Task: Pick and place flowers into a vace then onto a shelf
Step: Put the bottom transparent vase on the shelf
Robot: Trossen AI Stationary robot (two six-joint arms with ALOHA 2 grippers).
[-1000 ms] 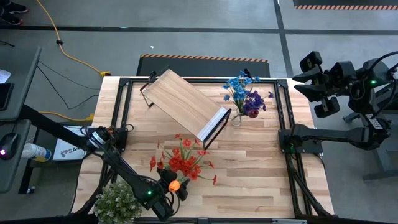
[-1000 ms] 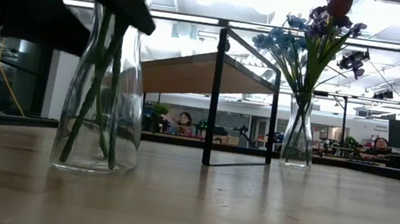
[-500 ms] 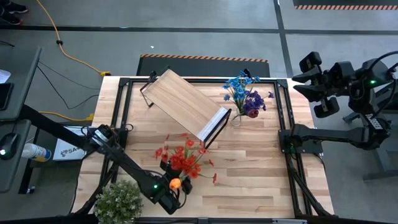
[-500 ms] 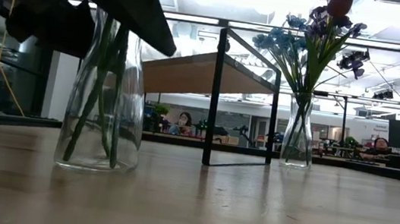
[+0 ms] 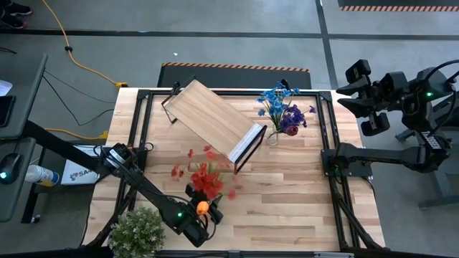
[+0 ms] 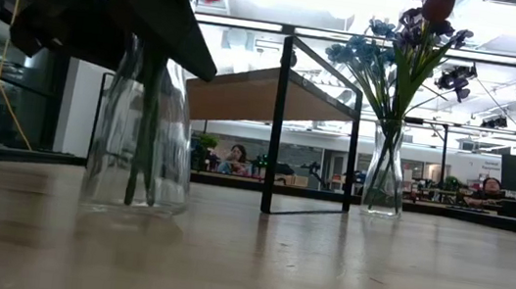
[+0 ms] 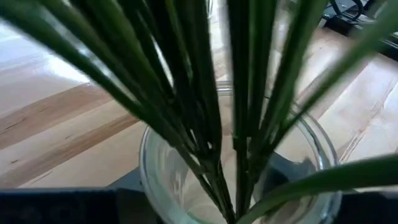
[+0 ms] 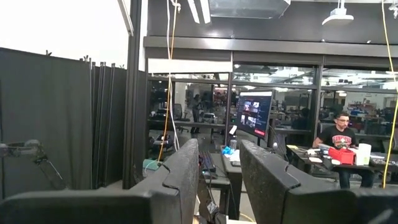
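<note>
Left hand [image 5: 203,213] sits around the neck of a clear glass vase [image 6: 141,130] of red flowers [image 5: 203,175] at the table's [image 5: 287,208] near-left part; grip not confirmable. Right hand [image 8: 214,180], part open and empty, is parked off the table's right side. Shelf [image 5: 211,118] stands far-centre; second vase of blue and purple flowers [image 5: 283,107] just right of it.

Little lettering is to be read. On a white box [image 5: 77,172] lying just off the worktop's left edge, in the high view, the dark letters "SA" are made out before the left arm hides the rest. On the right arm's dark housing [image 5: 429,138], beyond the worktop's right edge, a white marking is seen, but it is too small to be read
</note>
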